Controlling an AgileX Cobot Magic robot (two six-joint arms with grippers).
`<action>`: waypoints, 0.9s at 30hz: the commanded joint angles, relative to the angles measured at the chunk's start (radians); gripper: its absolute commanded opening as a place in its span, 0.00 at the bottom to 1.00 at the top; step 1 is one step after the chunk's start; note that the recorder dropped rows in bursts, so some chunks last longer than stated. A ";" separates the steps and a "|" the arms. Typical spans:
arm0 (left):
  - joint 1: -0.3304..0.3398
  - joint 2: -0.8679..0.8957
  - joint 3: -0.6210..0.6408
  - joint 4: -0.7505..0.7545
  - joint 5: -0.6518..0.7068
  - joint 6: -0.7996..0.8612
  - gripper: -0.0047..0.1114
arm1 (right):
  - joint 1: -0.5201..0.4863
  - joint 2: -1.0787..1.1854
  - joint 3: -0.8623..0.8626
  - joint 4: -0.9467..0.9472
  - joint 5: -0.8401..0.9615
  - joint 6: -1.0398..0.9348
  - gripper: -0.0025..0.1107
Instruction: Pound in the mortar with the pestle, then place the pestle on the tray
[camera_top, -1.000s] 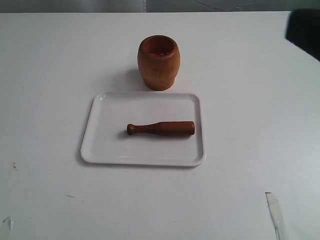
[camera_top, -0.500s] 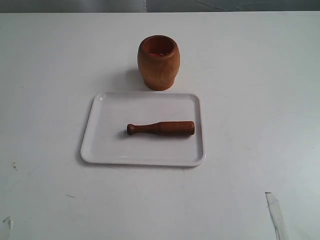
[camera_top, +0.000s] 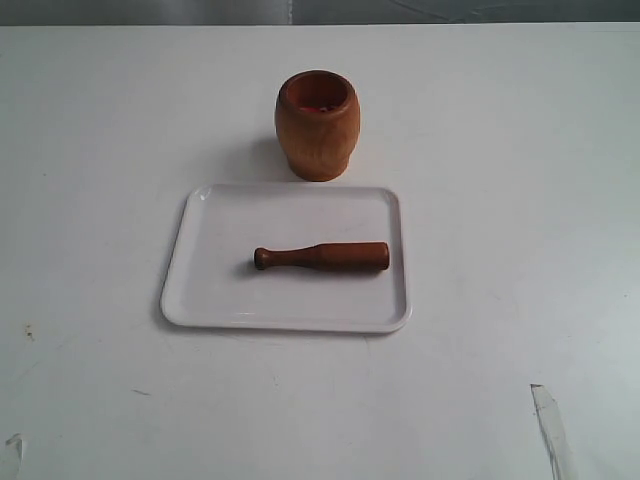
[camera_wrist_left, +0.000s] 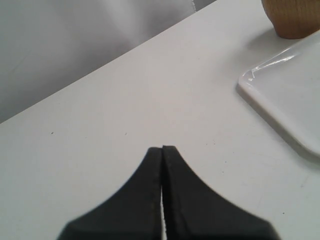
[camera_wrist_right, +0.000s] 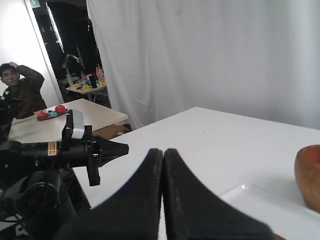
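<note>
The dark brown pestle (camera_top: 322, 257) lies flat in the middle of the white tray (camera_top: 210, 290), its knob pointing left. Just behind the tray stands the light brown mortar (camera_top: 317, 125), upright, its inside reddish-orange. Neither gripper shows in the exterior view. In the left wrist view my left gripper (camera_wrist_left: 162, 148) is shut on nothing, above bare table, with a tray corner (camera_wrist_left: 280, 100) and the mortar's foot (camera_wrist_left: 292, 17) off to one side. My right gripper (camera_wrist_right: 163, 151) is also shut and empty; the mortar's side (camera_wrist_right: 309, 175) and the tray's rim (camera_wrist_right: 245, 192) show beyond it.
The white table (camera_top: 500, 150) spreads all round the tray. A strip of clear tape (camera_top: 552, 430) lies near its front right edge. In the right wrist view the other arm (camera_wrist_right: 65, 147), a white curtain (camera_wrist_right: 210, 50), and a person at a far table (camera_wrist_right: 20, 85) appear.
One second ago a dark arm part showed at the upper right of the exterior view; it has left the frame. The pestle, tray and mortar have not moved.
</note>
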 joint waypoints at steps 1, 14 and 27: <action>-0.008 -0.001 0.001 -0.007 -0.003 -0.008 0.04 | 0.000 -0.004 0.012 0.026 -0.003 0.128 0.02; -0.008 -0.001 0.001 -0.007 -0.003 -0.008 0.04 | 0.000 -0.004 0.043 -0.151 -0.004 0.069 0.02; -0.008 -0.001 0.001 -0.007 -0.003 -0.008 0.04 | 0.000 -0.004 0.270 -0.397 -0.056 0.039 0.02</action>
